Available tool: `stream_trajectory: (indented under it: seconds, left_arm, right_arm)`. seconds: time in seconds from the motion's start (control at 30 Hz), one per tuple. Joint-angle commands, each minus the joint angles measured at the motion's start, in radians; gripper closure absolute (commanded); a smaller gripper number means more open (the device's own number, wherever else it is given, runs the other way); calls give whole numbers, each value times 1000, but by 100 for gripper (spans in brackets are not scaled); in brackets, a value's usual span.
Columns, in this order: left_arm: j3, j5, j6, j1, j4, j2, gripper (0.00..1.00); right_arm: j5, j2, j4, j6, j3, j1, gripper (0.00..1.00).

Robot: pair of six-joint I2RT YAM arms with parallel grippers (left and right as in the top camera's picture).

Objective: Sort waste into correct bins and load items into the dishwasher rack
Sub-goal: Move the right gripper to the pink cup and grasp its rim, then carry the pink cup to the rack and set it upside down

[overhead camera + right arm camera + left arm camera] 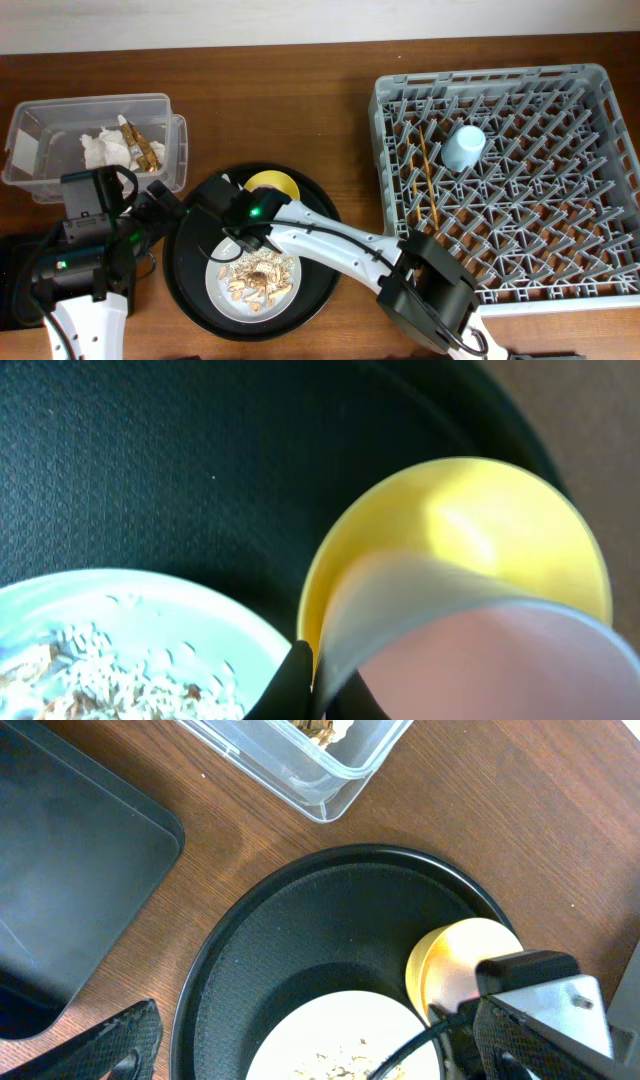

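Wooden table (pixel 300 60): sorting judged half done.
Blue cup (pixel 464 147), chopsticks (pixel 428 170) are racked; pink cup (pixel 480 660) is pinched by right gripper (pixel 243 215); left gripper (pixel 160 205) is spread open; plate (pixel 255 280) remains.

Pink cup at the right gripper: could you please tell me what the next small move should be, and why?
Probably lift the pink cup clear of the yellow bowl: the right gripper appears shut on its rim, and the blue cup already stands in the rack.
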Motion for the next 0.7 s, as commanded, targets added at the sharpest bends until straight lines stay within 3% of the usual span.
stream_trajectory:
  seconds: [0.0,0.2,0.33,0.67]
  left_arm:
    - [0,7,5,2,-1,-2,1]
    - [0,7,5,2,-2,-2,1]
    - [0,7,5,2,-1,-2,1]
    - [0,7,5,2,-1,-2,1]
  right_arm:
    - [98,-8,-66,7,108,0,96]
    - [165,-10,-303,10,350,-33,96]
    - [233,-10,-479,98,504,-115,96]
    - [187,-10,-878,147,659,-511,96]
